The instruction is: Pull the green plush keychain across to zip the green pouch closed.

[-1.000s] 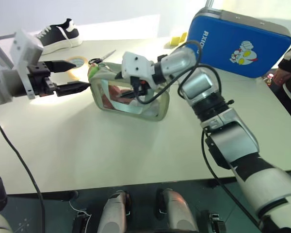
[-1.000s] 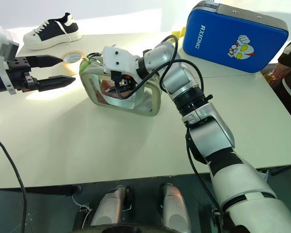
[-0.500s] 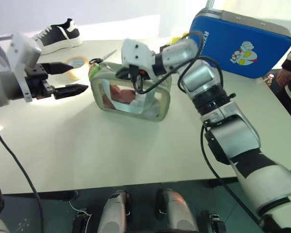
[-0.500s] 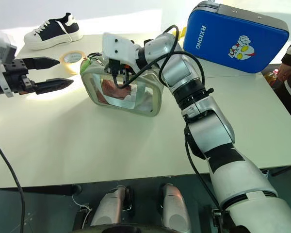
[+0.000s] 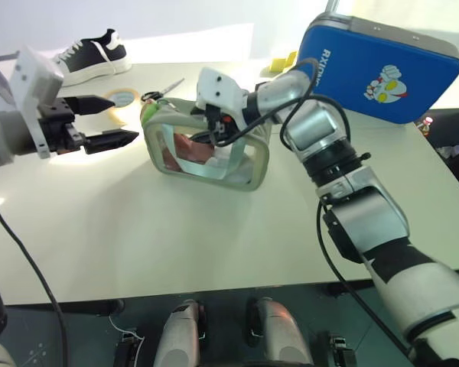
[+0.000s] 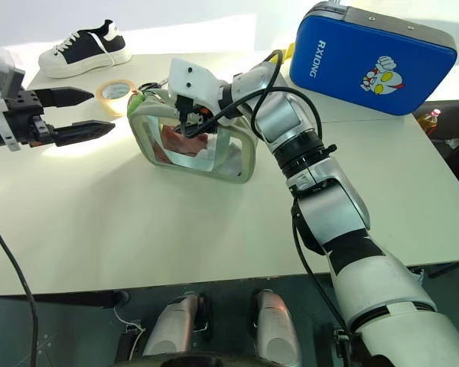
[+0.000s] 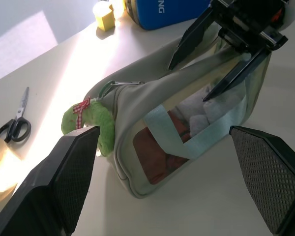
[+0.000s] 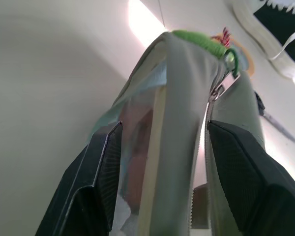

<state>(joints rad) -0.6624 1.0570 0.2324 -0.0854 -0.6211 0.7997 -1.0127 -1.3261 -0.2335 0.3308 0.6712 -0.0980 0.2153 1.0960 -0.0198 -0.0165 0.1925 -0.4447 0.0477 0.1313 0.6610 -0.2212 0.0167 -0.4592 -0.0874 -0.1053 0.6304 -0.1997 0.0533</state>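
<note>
The green plush keychain (image 7: 91, 125) hangs at the end of the green pouch (image 5: 206, 157) nearest the left tool, off the zipper pull, so the zip looks not yet drawn across. The pouch stands upright on the counter (image 5: 138, 229), toward twelve o'clock of the counter's middle in the head views.

To do this step well, I judge one tool must steady the pouch by its fabric top edge while the other pinches the fuzzy ring close to the pull and draws it straight along the zipper line; a sideways or upward tug would likely lift or tip the light pouch instead.

The right tool (image 8: 160, 162) reaches down and across from three o'clock, its fingers astride one side of the pouch's open top, parted and not visibly pinching the fabric. The left tool (image 5: 111, 122) hovers at nine o'clock of the pouch, roughly level, pointing at the keychain end, fingers spread wide and grasping nothing, just short of the charm.

Beyond the pouch lie scissors (image 7: 14, 123) and a tape roll (image 6: 115, 90), close together.
</note>
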